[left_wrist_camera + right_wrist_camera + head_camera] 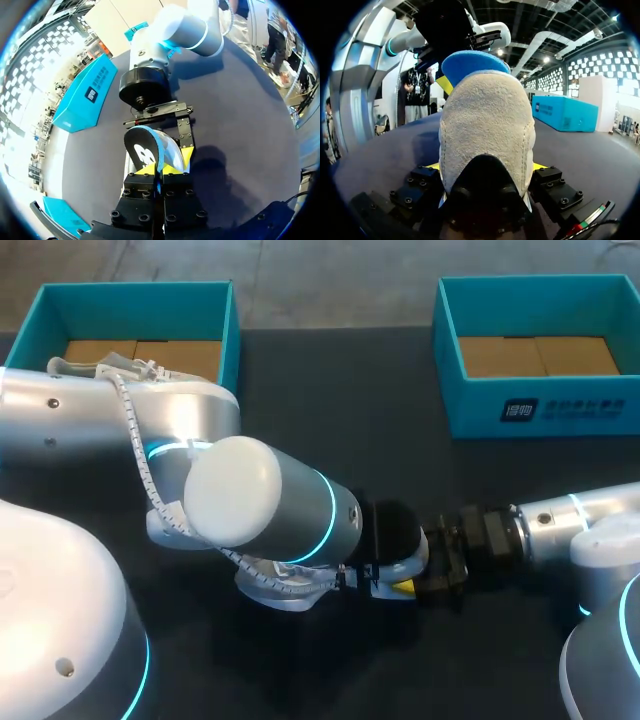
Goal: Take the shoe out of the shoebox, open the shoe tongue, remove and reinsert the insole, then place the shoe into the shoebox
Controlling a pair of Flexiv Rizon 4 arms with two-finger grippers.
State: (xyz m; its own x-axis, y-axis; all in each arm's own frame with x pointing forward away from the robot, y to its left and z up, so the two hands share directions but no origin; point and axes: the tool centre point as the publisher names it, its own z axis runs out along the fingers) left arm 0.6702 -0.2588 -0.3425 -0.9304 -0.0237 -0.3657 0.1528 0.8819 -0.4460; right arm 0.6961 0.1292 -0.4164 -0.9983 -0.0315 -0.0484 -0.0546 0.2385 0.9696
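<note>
Clamping the beige shoe (487, 125) from both sides in the right claw (487, 167). Pinching the blue-edged insole (142, 147) in the clenched left claw (160, 169), straight ahead of the right claw and standing out of the shoe's far end. Leaving bare dark worktop (350, 410) on either flank of both claws, with left-hand shoebox (228, 335) and right-hand shoebox (470, 405) well apart toward the far edge.

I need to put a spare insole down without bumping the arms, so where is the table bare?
Bare: the table strip between the left shoebox and right shoebox, and the patch between the right shoebox and my right arm. Crowded: the near middle, where left gripper and right gripper meet at the shoe.
</note>
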